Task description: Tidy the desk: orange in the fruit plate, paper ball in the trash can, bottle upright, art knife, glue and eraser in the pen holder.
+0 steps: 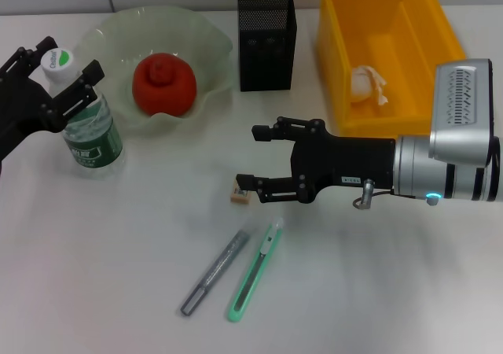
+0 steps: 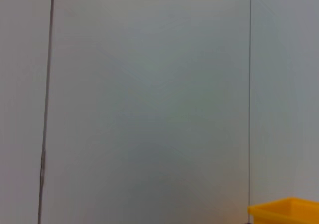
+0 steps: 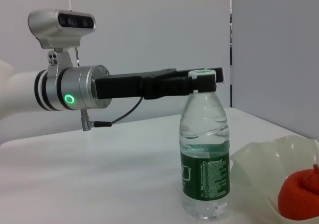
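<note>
Orange point(image 1: 163, 84) sat in plate point(image 1: 206, 35); paper ball point(image 1: 368, 84) in the yellow bin point(image 1: 346, 31); pen holder point(image 1: 267, 41) looked empty. Left gripper point(image 1: 61, 77) was at the neck of the upright bottle point(image 1: 89, 126), jaws spread either side of the cap. Right gripper point(image 1: 255, 159) was open, eraser point(image 1: 240, 194) just below its lower finger, glue point(image 1: 214, 274) and knife point(image 1: 255, 274) nearer the robot.

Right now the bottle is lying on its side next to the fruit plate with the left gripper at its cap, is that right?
Not quite: the bottle stands upright beside the fruit plate, the left gripper at its cap. The right wrist view shows it.
</note>
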Motion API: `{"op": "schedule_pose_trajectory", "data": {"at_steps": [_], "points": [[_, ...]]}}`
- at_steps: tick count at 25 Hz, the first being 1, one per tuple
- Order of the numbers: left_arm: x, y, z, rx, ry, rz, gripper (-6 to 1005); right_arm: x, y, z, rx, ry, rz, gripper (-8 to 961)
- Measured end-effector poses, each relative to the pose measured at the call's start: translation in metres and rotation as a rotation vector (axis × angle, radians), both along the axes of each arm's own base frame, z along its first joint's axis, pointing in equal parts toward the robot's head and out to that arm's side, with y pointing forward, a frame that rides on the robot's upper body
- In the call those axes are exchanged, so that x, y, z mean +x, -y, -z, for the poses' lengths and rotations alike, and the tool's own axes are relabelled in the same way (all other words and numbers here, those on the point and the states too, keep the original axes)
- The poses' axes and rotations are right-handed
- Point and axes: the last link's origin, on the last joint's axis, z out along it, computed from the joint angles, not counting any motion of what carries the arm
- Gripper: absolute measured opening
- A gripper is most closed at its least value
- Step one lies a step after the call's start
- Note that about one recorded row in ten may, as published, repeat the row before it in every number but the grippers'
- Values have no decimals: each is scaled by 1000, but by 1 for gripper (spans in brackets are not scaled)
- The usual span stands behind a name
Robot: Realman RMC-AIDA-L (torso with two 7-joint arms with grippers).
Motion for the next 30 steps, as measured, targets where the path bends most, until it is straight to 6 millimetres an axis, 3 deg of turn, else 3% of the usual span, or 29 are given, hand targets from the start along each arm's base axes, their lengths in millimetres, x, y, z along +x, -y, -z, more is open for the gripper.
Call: {"op": "schedule_pose_trajectory", "data": {"at_steps": [9,12,17,23,30], "points": [[8,12,-23,65,159,63,792,0,0,0,2,1,-1,812],[19,25,-40,10,285,161,791,0,0,-1,6,-3,-2,812],[26,40,-53,-76,378,248,791,0,-3,-4,16,-14,6,812],[24,52,-48,-201,375,258,790,-2,-7,-10,15,-33,32,811],[17,62,-19,-404,200,238,790,-8,-11,-23,-6,-101,70,811]]}}
